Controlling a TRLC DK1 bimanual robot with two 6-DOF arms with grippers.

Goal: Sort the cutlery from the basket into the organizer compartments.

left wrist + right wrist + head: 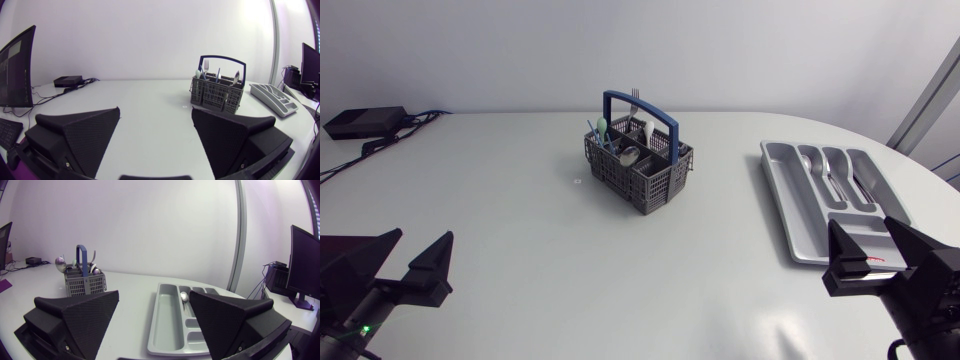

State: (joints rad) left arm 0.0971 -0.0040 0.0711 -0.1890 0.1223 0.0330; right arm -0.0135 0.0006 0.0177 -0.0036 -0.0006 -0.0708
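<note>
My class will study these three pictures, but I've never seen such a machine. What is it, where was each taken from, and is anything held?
It is a two-armed robot at a white table. One picture looks down from above; its left gripper and right gripper, black two-fingered claws, show at the lower corners. The other two come from cameras on each wrist, looking out between open fingers. On the table stand a grey, blue-handled basket holding cutlery, and a grey organizer with at least one spoon inside. Both grippers hold nothing.

Grey cutlery basket (638, 165) mid-table, grey organizer (798, 215) well apart
</note>
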